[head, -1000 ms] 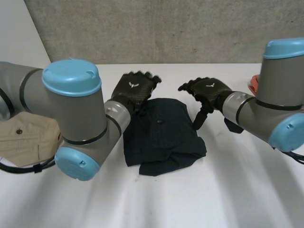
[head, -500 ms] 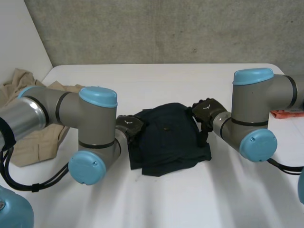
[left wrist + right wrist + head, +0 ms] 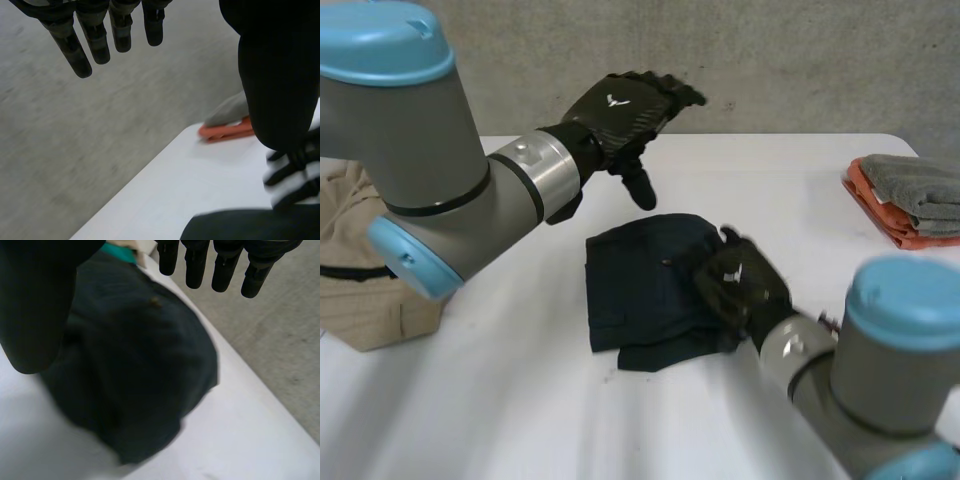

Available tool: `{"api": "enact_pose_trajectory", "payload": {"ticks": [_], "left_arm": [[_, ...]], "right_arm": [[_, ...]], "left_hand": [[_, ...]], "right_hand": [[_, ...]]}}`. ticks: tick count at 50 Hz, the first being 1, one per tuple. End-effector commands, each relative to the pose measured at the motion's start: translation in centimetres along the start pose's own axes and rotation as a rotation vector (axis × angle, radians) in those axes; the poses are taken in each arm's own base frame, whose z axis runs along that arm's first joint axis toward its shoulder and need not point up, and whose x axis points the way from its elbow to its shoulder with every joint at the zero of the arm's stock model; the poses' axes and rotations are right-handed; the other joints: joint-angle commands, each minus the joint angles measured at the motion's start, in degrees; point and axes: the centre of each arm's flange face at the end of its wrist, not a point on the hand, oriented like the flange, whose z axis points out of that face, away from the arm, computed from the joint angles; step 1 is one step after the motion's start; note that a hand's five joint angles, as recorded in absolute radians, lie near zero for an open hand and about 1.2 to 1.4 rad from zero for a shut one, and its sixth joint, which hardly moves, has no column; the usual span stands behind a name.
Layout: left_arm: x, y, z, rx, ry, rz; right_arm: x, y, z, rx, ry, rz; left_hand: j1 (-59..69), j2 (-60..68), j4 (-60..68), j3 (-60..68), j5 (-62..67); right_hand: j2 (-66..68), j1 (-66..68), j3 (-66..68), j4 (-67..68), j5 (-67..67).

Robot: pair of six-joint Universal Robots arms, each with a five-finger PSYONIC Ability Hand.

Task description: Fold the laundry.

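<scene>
One beige garment (image 3: 360, 300) is lying at the left edge of the table (image 3: 500, 410). The left hand (image 3: 620, 105) is hovering above the table, fingers straight, holding nothing. One dark garment (image 3: 635, 290) is lying folded mid-table. It is probably light, soft and limp, so its edges or corners are offering the best hold. The right hand (image 3: 740, 285) is extending straight fingers over the dark garment's right edge, gripping nothing. One grey-and-orange folded stack (image 3: 910, 195) is resting far right.

A folded garment (image 3: 640, 290) lay centred on the table (image 3: 500, 420), the right hand (image 3: 740, 285) over its right edge, the left hand (image 3: 625, 105) raised behind it. Loose clothing (image 3: 360, 300) lay at the table's left edge, stacked towels (image 3: 910, 195) at its right.
</scene>
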Motion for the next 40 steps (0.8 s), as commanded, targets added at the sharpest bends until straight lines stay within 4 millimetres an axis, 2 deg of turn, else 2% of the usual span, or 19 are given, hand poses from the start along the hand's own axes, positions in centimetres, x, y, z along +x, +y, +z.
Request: {"api": "enact_pose_trajectory", "payload": {"ticks": [1, 4, 9, 21, 23, 24, 25, 30, 33, 34, 36, 37, 39, 40], "left_arm": [[1.1, -0.8, -0.3, 0.036, 0.135, 0.000], [1.4, -0.9, -0.3, 0.038, 0.140, -0.003], [1.8, -0.9, -0.4, 0.036, 0.150, -0.006], [2.3, -0.4, -0.4, 0.021, 0.162, -0.016], [2.2, -0.3, -0.5, 0.018, 0.160, -0.017], [2.2, -0.3, -0.5, 0.018, 0.160, -0.017], [2.2, -0.3, -0.5, 0.018, 0.160, -0.017], [2.1, -1.0, -0.4, 0.039, 0.156, -0.006], [2.0, -2.0, -0.6, 0.067, 0.152, 0.007], [2.0, -2.7, -0.8, 0.084, 0.149, 0.016], [1.9, -3.4, -0.9, 0.105, 0.145, 0.026], [1.8, -3.8, -1.0, 0.116, 0.143, 0.031], [1.7, -4.6, -1.1, 0.147, 0.137, 0.045], [1.7, -4.9, -1.1, 0.156, 0.136, 0.050]], "right_arm": [[-3.0, 2.4, -0.5, 0.076, -0.009, -0.018], [-3.4, 3.2, 0.7, 0.127, 0.028, -0.027], [-3.2, 3.2, 2.6, 0.203, 0.084, -0.040], [-2.4, 3.4, 7.2, 0.209, 0.123, -0.108], [-2.2, 3.2, 8.0, 0.192, 0.114, -0.101], [-2.0, 3.1, 8.2, 0.191, 0.113, -0.097], [-1.7, 2.6, 8.6, 0.192, 0.109, -0.090], [-0.6, 0.5, 9.4, 0.229, 0.121, -0.056], [1.3, -1.0, 10.2, 0.277, 0.160, -0.010], [3.1, -1.4, 10.5, 0.294, 0.195, 0.016], [4.8, -1.8, 10.7, 0.312, 0.225, 0.034], [6.9, -2.6, 10.7, 0.342, 0.264, 0.050], [9.2, -3.7, 10.6, 0.384, 0.310, 0.057], [11.6, -4.6, 10.5, 0.421, 0.357, 0.062]], "left_hand": [[0.09, -0.89, -1.28, -1.65, -2.40], [0.09, -0.89, -1.29, -1.65, -2.41], [-0.08, -1.06, -1.45, -1.82, -2.57], [0.26, -0.72, -1.12, -1.48, -2.24], [0.26, -0.72, -1.12, -1.48, -2.24], [0.26, -0.72, -1.12, -1.48, -2.24], [0.26, -0.72, -1.12, -1.48, -2.24], [0.42, -0.56, -0.95, -1.32, -2.07], [0.42, -0.56, -0.95, -1.32, -2.07], [0.42, -0.56, -0.95, -1.32, -2.07], [0.42, -0.56, -0.95, -1.32, -2.07], [0.42, -0.56, -0.95, -1.32, -2.07], [0.42, -0.56, -0.95, -1.32, -2.07], [0.42, -0.56, -0.95, -1.32, -2.07]], "right_hand": [[-1.78, -0.19, -1.77, -1.71, -2.61], [-1.78, -0.19, -1.77, -1.71, -2.61], [-1.78, -0.19, -1.77, -1.71, -2.61], [-1.78, -0.19, -1.77, -1.71, -2.61], [18.21, 19.79, 18.21, 18.27, 17.37], [34.81, 36.39, 34.82, 34.88, 33.98], [67.89, 69.47, 67.90, 67.96, 67.06], [68.22, 69.81, 68.23, 68.29, 67.39], [68.22, 69.81, 68.23, 68.29, 67.39], [68.22, 69.81, 68.23, 68.29, 67.39], [68.22, 69.81, 68.23, 68.29, 67.39], [68.22, 69.81, 68.23, 68.29, 67.39], [68.22, 69.81, 68.23, 68.29, 67.39], [68.22, 69.81, 68.23, 68.29, 67.39]]}}
